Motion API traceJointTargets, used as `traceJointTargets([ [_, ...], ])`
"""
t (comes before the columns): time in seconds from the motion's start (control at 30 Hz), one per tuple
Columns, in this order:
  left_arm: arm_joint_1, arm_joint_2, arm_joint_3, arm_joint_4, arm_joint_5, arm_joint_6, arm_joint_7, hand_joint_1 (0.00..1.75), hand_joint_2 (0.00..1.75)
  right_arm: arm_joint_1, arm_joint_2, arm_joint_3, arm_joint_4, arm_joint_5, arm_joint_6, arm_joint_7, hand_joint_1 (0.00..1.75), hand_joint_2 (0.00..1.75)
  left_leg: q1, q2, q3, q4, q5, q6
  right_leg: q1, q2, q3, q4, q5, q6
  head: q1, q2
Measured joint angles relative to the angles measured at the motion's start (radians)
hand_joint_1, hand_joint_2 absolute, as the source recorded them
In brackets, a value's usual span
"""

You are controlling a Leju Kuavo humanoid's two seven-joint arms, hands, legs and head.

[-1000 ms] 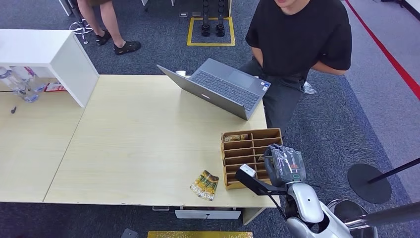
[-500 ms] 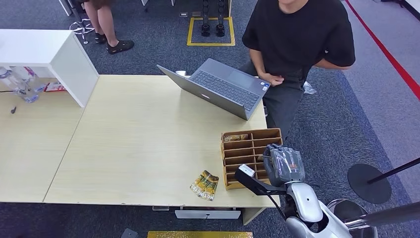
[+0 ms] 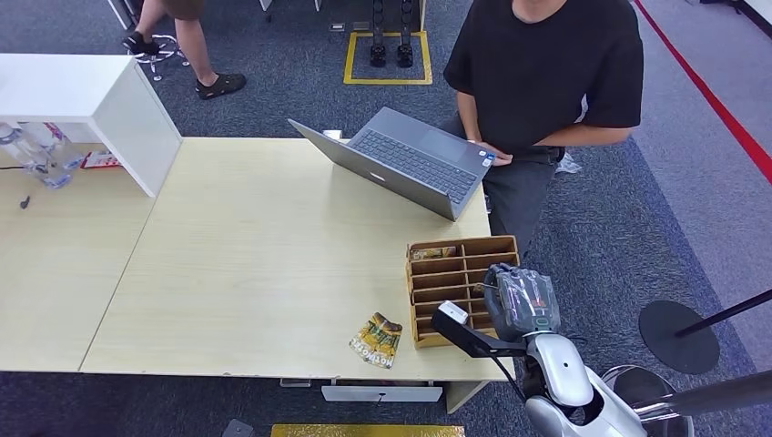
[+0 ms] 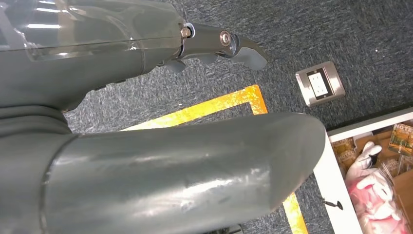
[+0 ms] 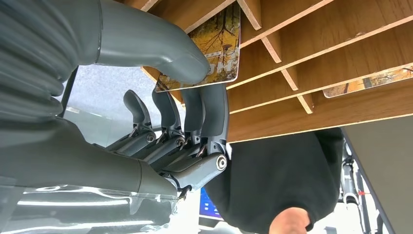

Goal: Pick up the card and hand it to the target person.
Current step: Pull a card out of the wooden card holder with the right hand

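In the right wrist view, my right hand (image 5: 160, 117) pinches a card (image 5: 216, 56) with an autumn-tree picture between thumb and fingers. The card still stands in a slot of the wooden divider box (image 5: 311, 58). The head view shows that hand (image 3: 521, 300) at the right end of the box (image 3: 412, 296), near the table's front right corner. The target person (image 3: 546, 64), in a black shirt, stands behind the table's right end with one hand by the laptop (image 3: 410, 159). My left hand (image 4: 146, 97) hangs over the carpet, fingers apart and holding nothing.
Two more cards (image 3: 377, 340) lie on the table just left of the box, and another (image 3: 432, 253) sits in its far slot. A white cabinet (image 3: 91, 100) and bottles (image 3: 32, 150) stand at far left. Another person (image 3: 187, 41) walks at the back. A round stand base (image 3: 678, 337) is on the right floor.
The person in black brought both arms from behind the back to the front, one hand now at the laptop's edge. The person at the back walked left. My right hand barely moved.
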Motion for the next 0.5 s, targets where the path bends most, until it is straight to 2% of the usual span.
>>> traceJointTargets([
  [0.2, 0.0, 0.0, 0.0, 0.0, 0.0, 0.0, 0.0, 0.0, 0.0, -0.003, 0.0, 0.0, 0.004, 0.0, 0.0, 0.0, 1.73, 1.75, 0.0, 0.0, 0.0, 0.0, 0.0, 0.0, 0.0, 0.0, 0.0, 0.0, 0.0, 0.0, 0.0, 0.0],
  [0.5, 0.0, 0.0, 0.0, 0.0, -0.002, 0.0, -0.001, 0.0, 0.0, -0.004, -0.008, 0.0, -0.001, 0.02, 0.007, 0.006, 1.75, 1.75, 0.0, 0.0, 0.0, 0.0, 0.0, 0.0, 0.0, 0.0, 0.0, 0.0, 0.0, 0.0, 0.0, 0.0],
])
